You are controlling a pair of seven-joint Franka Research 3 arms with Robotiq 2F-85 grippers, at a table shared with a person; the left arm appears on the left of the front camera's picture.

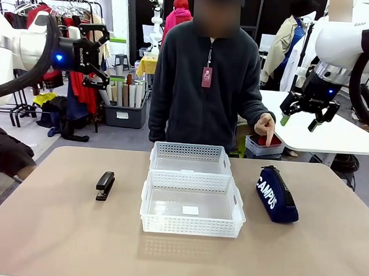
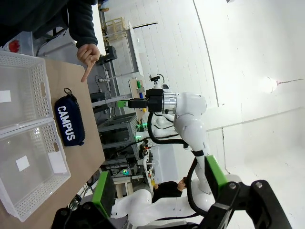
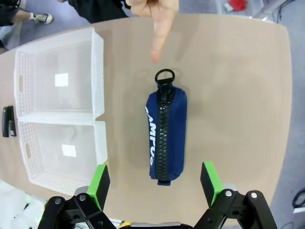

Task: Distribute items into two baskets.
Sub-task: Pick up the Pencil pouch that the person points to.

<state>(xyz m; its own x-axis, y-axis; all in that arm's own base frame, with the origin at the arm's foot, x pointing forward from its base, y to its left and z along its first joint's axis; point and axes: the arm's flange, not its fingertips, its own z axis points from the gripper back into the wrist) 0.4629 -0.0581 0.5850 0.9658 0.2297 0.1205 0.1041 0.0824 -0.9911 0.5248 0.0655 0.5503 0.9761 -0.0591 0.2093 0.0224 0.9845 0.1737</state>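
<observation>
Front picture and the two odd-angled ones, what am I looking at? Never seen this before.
Two white robot arms share a table with a person. The wide picture looks across it from between the arms; the other two come from cameras on each wrist, looking along the fingers. The left pincer and right pincer are open, holding nothing. On the table: a black stapler, a near basket and far basket, both empty, and a blue pouch. The person's hand points toward the pouch.

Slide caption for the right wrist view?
Open right end effector frames the navy CAMPUS pouch a person's hand points at, beside two empty baskets.
</observation>
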